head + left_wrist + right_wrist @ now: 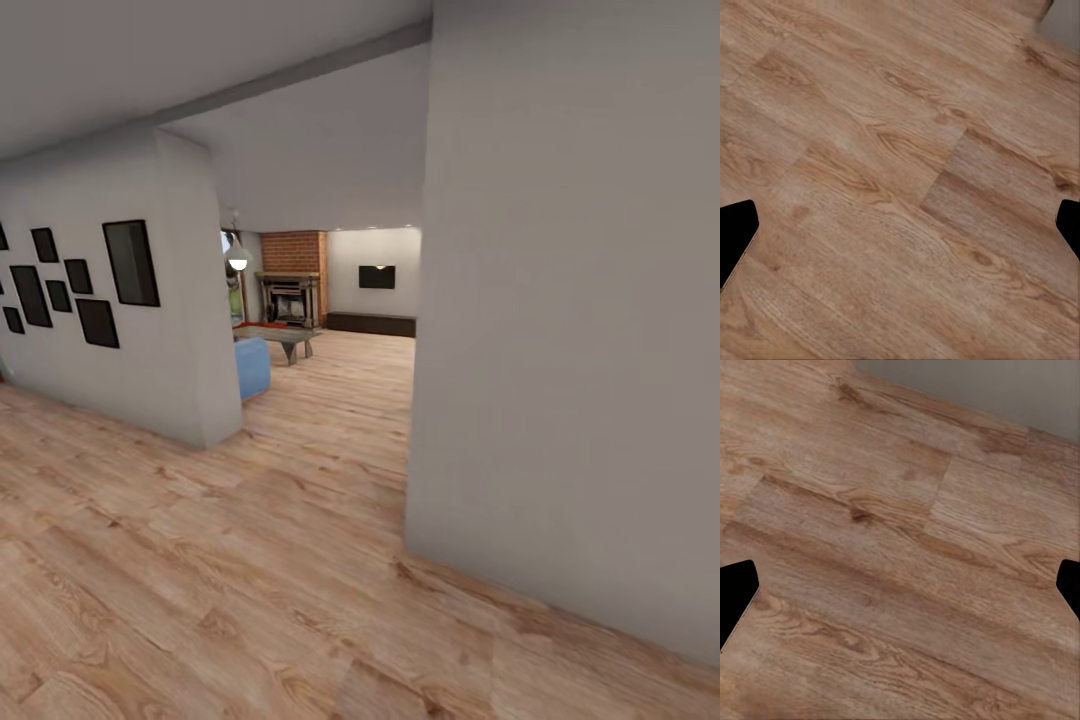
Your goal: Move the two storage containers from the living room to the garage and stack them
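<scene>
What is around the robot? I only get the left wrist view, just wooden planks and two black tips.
Observer: Those tips belong to the left gripper, spread wide with nothing between them. Ahead, the head view shows a brick fireplace at the end of a room.
Operator: Anything nearer?
Observer: A blue seat behind a wall corner hung with black picture frames.
Operator: And the other arm?
Observer: The right gripper is also open over the wood floor, beside a grey wall.

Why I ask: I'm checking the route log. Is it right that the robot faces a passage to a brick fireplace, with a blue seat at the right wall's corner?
Not quite. In the head view the blue seat sits behind the left wall's corner, not the right wall's. The passage and brick fireplace are correct.
</scene>
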Tool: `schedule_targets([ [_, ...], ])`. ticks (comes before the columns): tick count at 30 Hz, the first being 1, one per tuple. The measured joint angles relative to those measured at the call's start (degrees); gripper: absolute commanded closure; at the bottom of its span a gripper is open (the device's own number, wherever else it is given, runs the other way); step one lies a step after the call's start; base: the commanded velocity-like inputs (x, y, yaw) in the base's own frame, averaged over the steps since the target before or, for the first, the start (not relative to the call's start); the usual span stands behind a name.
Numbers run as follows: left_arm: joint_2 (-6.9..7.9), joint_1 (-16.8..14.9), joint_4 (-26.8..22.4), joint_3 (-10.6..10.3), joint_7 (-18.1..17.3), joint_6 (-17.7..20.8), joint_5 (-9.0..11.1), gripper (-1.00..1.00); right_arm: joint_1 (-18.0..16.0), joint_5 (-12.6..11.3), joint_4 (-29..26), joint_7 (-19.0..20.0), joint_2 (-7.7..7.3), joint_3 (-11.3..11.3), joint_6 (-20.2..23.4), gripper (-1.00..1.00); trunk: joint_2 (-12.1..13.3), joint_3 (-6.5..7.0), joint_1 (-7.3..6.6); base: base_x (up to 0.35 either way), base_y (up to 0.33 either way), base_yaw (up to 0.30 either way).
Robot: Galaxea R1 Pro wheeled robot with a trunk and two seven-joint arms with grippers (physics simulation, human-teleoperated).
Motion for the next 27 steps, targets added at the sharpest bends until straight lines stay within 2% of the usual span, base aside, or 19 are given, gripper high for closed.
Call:
schedule_targets([
  [27,0.04,0.00,0.00,0.00,0.00,0.02,0.00,-1.00,0.00,0.00,0.00,0.00,0.00,0.00,0.00,-1.00,0.00,0.00,0.00,0.325,0.128,0.000],
])
